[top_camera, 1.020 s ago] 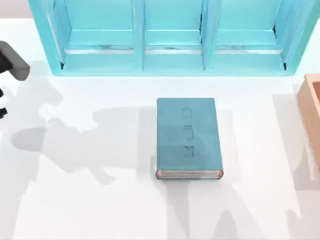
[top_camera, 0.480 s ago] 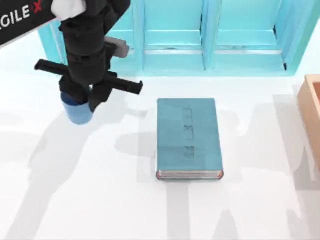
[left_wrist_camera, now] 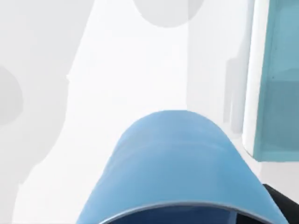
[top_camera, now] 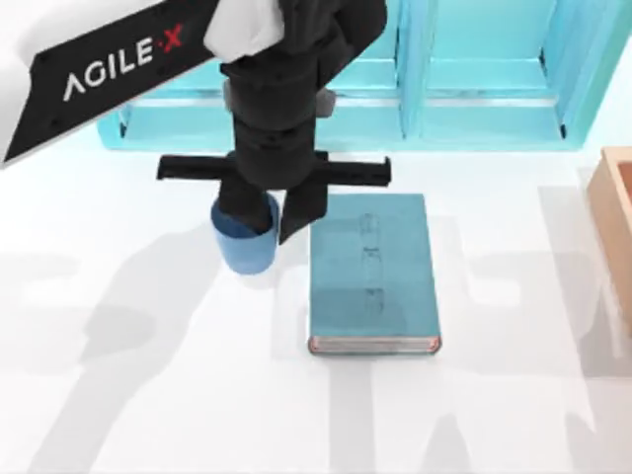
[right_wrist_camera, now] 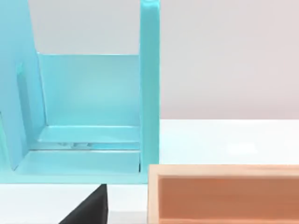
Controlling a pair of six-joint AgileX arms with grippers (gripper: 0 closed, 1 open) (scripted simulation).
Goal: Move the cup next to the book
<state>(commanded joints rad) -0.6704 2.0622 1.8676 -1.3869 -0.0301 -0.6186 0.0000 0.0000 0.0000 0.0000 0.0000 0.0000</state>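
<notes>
The left gripper [top_camera: 265, 225] holds the small light-blue round cup [top_camera: 245, 242] tight, just left of the thick teal-blue hardcover book [top_camera: 372, 272] on the white table [top_camera: 148, 395].

Bright, even light over a white table, with soft overlapping shadows.

In the top view the table [top_camera: 148, 415] is strongly lit, and pale grey shadows fan across it to the left, the bottom and the right, as if cast by several lamps. The left arm [top_camera: 128, 59] throws the broadest of them. A faint darker band rims the book [top_camera: 373, 286], and the cup [top_camera: 245, 249] is shaded under the arm. Pale glints line the ledges of the turquoise shelf unit [top_camera: 474, 99]. The left wrist view shows round grey shadow patches on the white surface, while the right wrist view is evenly lit.
</notes>
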